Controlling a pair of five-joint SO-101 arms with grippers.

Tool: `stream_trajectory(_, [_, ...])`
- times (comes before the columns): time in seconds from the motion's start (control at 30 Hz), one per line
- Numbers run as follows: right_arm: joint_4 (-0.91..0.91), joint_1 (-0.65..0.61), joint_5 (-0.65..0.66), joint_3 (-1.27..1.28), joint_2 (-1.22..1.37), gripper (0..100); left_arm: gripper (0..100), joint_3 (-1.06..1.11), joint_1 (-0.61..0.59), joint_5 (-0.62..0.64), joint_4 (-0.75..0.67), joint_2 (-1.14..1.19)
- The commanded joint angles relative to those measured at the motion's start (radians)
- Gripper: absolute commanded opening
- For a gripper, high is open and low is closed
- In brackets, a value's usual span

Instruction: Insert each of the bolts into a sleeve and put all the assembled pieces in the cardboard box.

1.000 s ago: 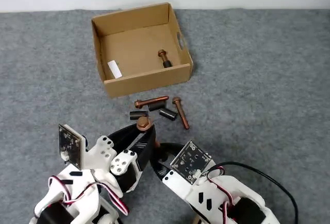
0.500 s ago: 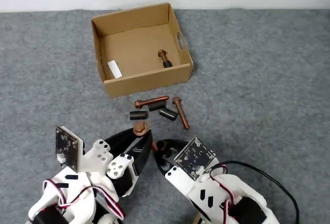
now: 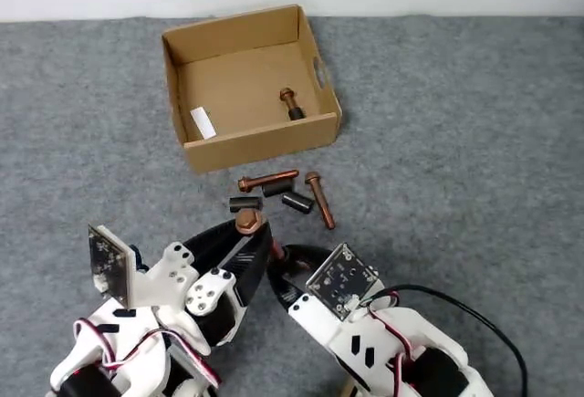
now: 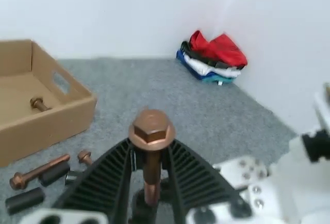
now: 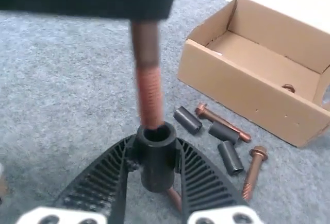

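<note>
The left gripper (image 4: 150,158) is clamped on a copper bolt (image 4: 151,140), holding it upright by the shank with the hexagonal head on top, above the black fingers. Right beneath it, the right gripper (image 5: 155,157) is closed around a black sleeve (image 5: 156,154), which stands upright with its open mouth facing up. From the right wrist view, the bolt's threaded end comes straight down onto that mouth and seems to sit just inside the rim. I can't tell how far in it goes. Both grippers meet well above the grey carpet (image 3: 474,141), close to the arms' bases.

Just beyond them, between the grippers and the box, the loose parts lie in a small cluster. A long bolt (image 3: 267,180) lies crosswise, with a short sleeve (image 3: 278,188) right against it. Another sleeve (image 3: 242,203) lies nearer the left gripper, and a slanted sleeve (image 3: 297,202) lies just beside a second bolt (image 3: 320,199), whose head points towards the box.

The cardboard box (image 3: 246,146) sits farther back, open at the top. Inside it, an assembled bolt and sleeve (image 3: 290,103) lies near the wall with the handle cutout, and a white label (image 3: 203,122) lies on the floor towards the opposite side. Off by the wall of the room there's a folded pile of clothes (image 4: 211,59).
</note>
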Motion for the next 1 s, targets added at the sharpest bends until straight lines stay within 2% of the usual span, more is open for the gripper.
stream_trajectory(0.0, [-0.03, -0.024, 0.006, -0.008, 0.007, 0.9, 0, -0.008, -0.002, 0.003, -0.046, 0.009])
stream_trajectory(0.17, [-0.031, -0.022, 0.006, -0.008, 0.007, 0.9, 0, 0.012, -0.002, 0.003, -0.032, 0.009])
stream_trajectory(0.37, [-0.03, -0.021, 0.006, -0.008, 0.007, 0.9, 0, -0.007, 0.0, 0.0, 0.057, 0.006])
stream_trajectory(0.7, [-0.038, -0.021, 0.009, -0.008, 0.007, 0.9, 0, 0.056, 0.005, -0.005, 0.064, 0.009])
stream_trajectory(0.83, [-0.038, -0.021, 0.009, -0.008, 0.007, 0.9, 0, 0.114, 0.006, -0.08, 0.077, 0.009])
stream_trajectory(0.97, [-0.038, -0.021, 0.009, -0.008, 0.007, 0.9, 1, 0.16, 0.044, -0.163, 0.155, 0.009])
